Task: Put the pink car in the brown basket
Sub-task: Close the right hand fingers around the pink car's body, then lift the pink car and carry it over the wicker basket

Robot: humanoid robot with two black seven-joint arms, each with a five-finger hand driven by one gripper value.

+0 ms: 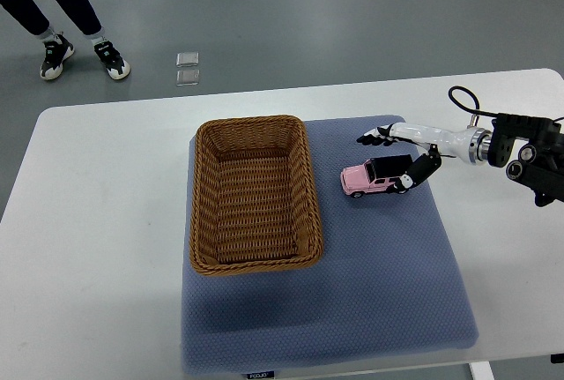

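Right hand (398,158) at the car (374,177), beside the basket (254,195).

The car stands upright on the mat (388,283), just right of the basket and apart from its rim, nose toward the basket. The right hand reaches in from the right edge; its upper fingers (377,138) are spread above the car's far side, and a lower digit curls against the car's rear end. The fingers are apart, not clamped on the car. The basket, left of the car, sits partly on the mat. A person's feet (79,55) show on the floor beyond the table (97,248), far left of the basket.
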